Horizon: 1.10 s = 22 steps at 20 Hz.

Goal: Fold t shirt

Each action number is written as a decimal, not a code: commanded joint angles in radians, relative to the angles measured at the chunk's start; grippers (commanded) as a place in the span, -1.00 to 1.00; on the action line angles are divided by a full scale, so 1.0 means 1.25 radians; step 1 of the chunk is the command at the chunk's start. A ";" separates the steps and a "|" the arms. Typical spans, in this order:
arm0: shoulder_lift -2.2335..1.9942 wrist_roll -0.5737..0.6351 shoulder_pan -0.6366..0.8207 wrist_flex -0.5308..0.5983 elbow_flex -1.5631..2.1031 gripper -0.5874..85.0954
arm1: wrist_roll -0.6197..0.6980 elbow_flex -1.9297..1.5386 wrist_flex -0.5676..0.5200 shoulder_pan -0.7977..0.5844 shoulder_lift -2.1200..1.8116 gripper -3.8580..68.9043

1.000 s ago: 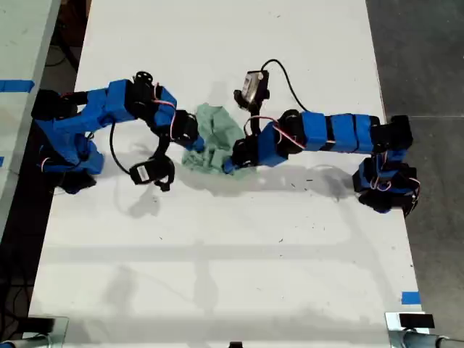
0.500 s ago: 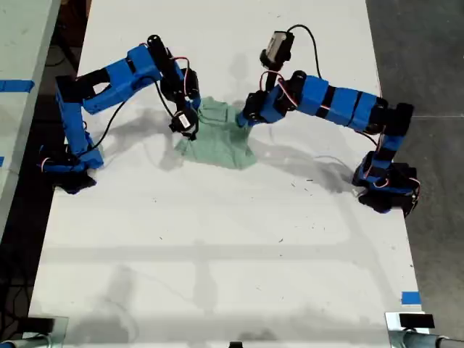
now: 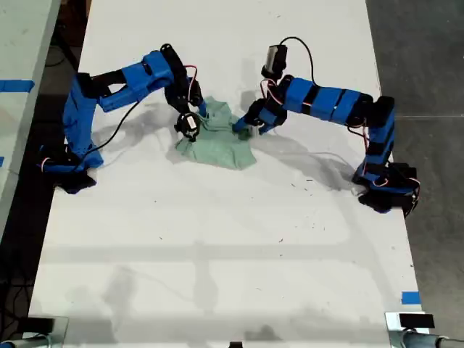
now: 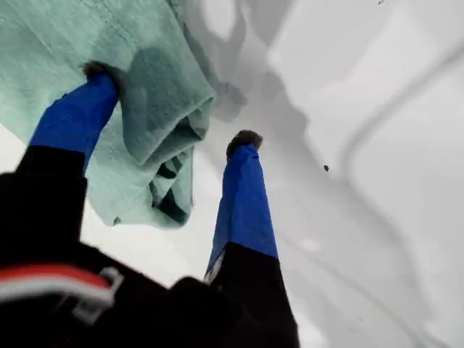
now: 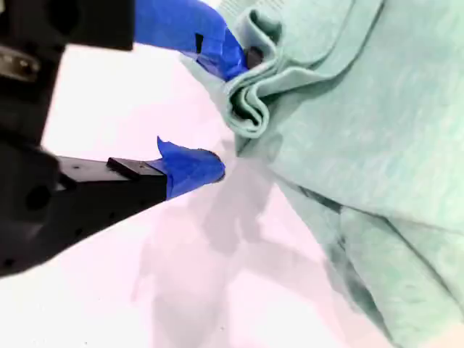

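Currently the t shirt (image 3: 215,139) lies crumpled on the white counter (image 3: 232,246), between the two blue arms. My first gripper (image 4: 170,105) has its jaws spread apart: one fingertip presses into the fabric, the other rests on the bare counter just beside a folded edge. My second gripper (image 5: 228,109) is likewise parted, one finger against a rolled hem, the other clear of the cloth. Neither gripper clamps the garment. The wrist views do not show which arm is which in the exterior view.
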<state>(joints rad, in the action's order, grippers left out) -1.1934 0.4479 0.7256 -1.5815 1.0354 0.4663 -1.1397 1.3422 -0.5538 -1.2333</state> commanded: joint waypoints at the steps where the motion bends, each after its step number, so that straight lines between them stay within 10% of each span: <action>1: -0.211 -0.002 0.011 -0.007 -0.012 -0.63 | 0.032 0.065 0.038 -0.004 -0.104 -0.07; 8: -0.755 -0.092 -0.076 0.005 0.133 -0.82 | 0.025 -0.045 0.175 0.061 -0.536 -0.19; 10: -0.978 -0.119 -0.108 0.045 0.314 -0.98 | 0.007 -0.147 0.189 0.114 -0.712 -0.87; 18: -1.767 -0.290 -0.540 0.457 1.270 -0.98 | -0.115 -0.816 0.097 0.384 -1.368 -0.87; 22: -1.912 -0.325 -0.583 0.496 1.578 -0.98 | -0.175 -1.266 0.066 0.464 -1.821 -0.87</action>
<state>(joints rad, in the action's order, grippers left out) -3.5512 0.0752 0.0245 -0.9971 2.9069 0.2838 -2.5081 1.4419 -0.0169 -3.2336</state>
